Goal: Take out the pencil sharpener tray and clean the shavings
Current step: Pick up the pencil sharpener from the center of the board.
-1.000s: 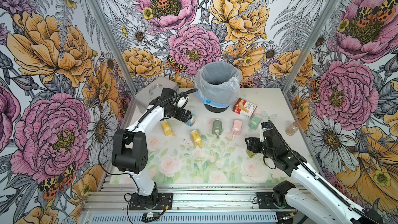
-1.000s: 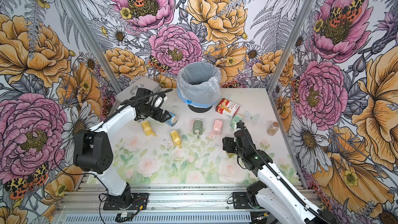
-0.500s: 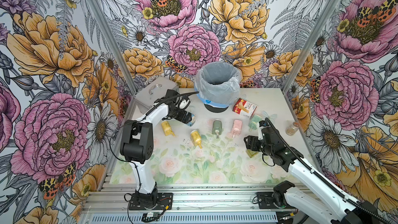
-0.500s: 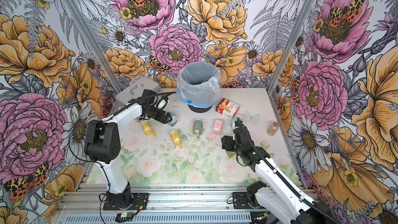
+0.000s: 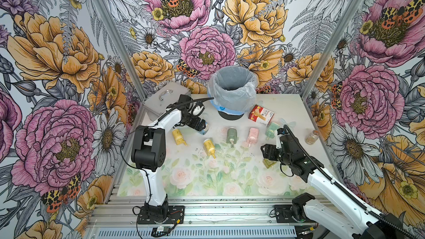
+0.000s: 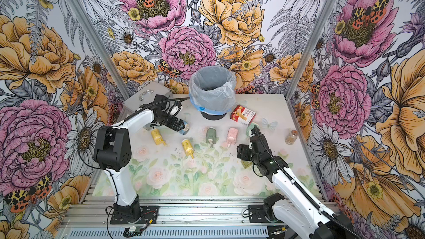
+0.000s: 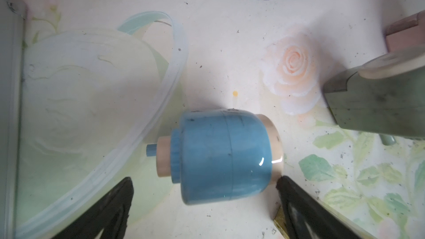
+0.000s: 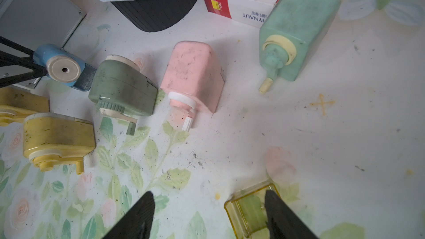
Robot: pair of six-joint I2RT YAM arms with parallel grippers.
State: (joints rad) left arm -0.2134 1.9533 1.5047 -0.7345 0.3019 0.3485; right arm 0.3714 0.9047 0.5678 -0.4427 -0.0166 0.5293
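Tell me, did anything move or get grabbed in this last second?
The left arm's elbow swung inward, toward the table, while the left gripper stayed open around the blue sharpener. The right gripper barely shifted, still open by the yellow tray. Nothing was grabbed or released. The bin and other sharpeners stayed put.

Lab robot cell: flower-printed wall panels (image 5: 207, 19) on aluminium posts (image 5: 112, 32) behind plastic-lined grey bin (image 5: 232, 95); slotted aluminium base rail (image 5: 230, 212) in front of it.
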